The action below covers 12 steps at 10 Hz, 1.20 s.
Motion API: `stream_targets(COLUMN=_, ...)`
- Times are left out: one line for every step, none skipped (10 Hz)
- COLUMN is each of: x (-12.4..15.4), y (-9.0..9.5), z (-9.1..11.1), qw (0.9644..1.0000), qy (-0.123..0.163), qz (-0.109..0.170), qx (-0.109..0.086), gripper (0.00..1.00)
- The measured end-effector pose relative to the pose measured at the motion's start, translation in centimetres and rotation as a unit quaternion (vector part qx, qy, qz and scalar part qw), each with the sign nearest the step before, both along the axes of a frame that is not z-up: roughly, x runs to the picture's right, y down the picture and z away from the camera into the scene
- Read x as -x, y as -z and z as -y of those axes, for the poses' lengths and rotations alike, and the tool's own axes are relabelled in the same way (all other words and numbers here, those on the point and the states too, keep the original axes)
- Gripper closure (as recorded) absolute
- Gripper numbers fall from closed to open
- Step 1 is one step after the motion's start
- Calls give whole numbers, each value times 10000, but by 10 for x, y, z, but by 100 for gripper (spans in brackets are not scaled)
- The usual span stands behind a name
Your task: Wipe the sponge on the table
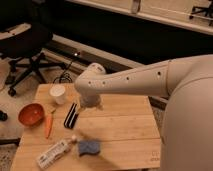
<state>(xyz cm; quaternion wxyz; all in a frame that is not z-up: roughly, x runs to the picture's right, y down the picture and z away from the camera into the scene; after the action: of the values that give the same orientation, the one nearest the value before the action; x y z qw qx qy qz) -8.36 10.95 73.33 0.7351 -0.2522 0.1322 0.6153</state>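
Presently the sponge (89, 147) lies free near the worktop's (125, 125) front edge, apart from the gripper (91, 104) above mid-worktop, which is open.

The white arm (135, 80) stretches in from the right and bends down at the wrist. The gripper (91, 104) hangs over the worktop (125, 127), near the middle of its far edge.

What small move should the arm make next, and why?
Probably bring the claw toward the front edge of the table, until it is over the sponge. The claw hangs above the table beside the black ridged block, apart from the sponge, which lies untouched near the front edge.
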Motion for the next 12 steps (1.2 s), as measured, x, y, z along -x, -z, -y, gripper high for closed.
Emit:
stream_targets(x=-5, y=-1, z=-11, qw=10000, qy=32, qz=-45, qx=78, gripper=20)
stream_targets(x=-8, y=-3, z=-21, qw=9999, qy=41, qz=-67, qx=154, gripper=20)
stream_targets(x=-14, y=-5, z=-32, qw=9996, qy=34, qz=-96, qx=250, gripper=20)
stream_targets(x=-20, y=-7, z=-45, qw=9992, qy=45, qz=-102, qx=377, gripper=20)
stream_targets(x=-23, y=-8, z=-57, qw=9987, qy=93, qz=-90, qx=502, gripper=20)
stream_targets(x=-23, y=-9, z=-68, qw=9980, qy=140, qz=-70, qx=620, gripper=20)
stream_targets(x=-25, y=-10, z=-78, qw=9972, qy=155, qz=-75, qx=723, gripper=20)
stream_targets(x=-28, y=-12, z=-89, qw=9963, qy=152, qz=-91, qx=837, gripper=20)
stream_targets(x=-28, y=-13, z=-97, qw=9956, qy=141, qz=-92, qx=919, gripper=20)
stream_targets(x=-28, y=-15, z=-107, qw=9946, qy=107, qz=-96, qx=1024, gripper=20)
stream_targets(x=-28, y=-17, z=-110, qw=9942, qy=78, qz=-102, qx=1064, gripper=20)
stream_targets(x=-30, y=-23, z=-121, qw=9928, qy=-116, qz=-108, qx=1190, gripper=20)
